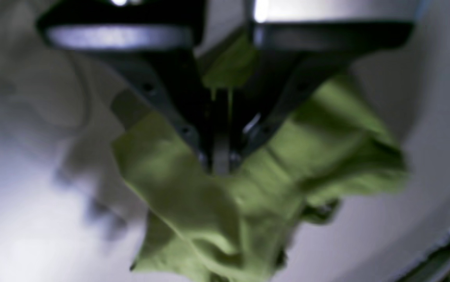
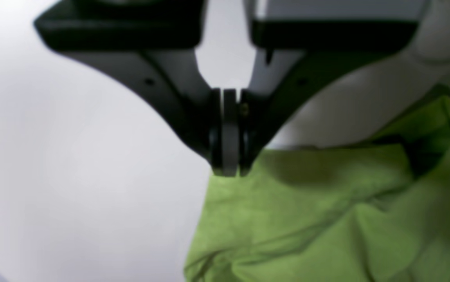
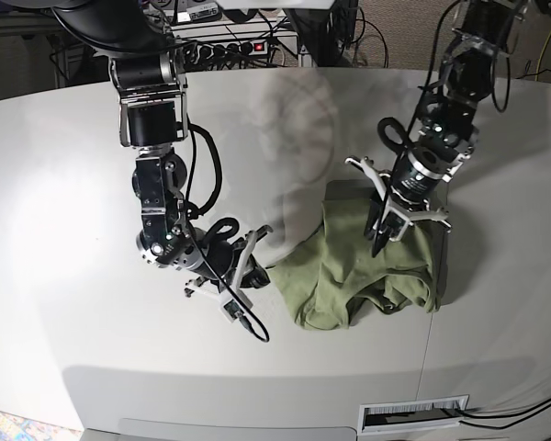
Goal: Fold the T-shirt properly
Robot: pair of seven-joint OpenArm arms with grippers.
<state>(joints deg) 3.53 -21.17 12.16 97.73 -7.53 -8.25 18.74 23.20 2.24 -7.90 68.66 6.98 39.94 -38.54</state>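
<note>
The olive-green T-shirt (image 3: 344,276) lies bunched on the white table (image 3: 73,184), right of centre. My left gripper (image 3: 380,239) points down into its upper middle. In the left wrist view this gripper (image 1: 221,164) is shut on a fold of the T-shirt (image 1: 178,180), and green cloth shows between and below the fingers. My right gripper (image 3: 257,265) lies low at the shirt's pointed left corner. In the right wrist view it (image 2: 227,170) is shut, and the corner of the T-shirt (image 2: 307,219) meets its tips, with the cloth's top edge running straight off to the right.
A power strip and cables (image 3: 248,41) crowd the table's back edge. A white vent grille (image 3: 413,413) sits below the front edge. A seam in the table (image 3: 441,312) runs under the shirt's right side. Both arms' dark cables hang near the grippers.
</note>
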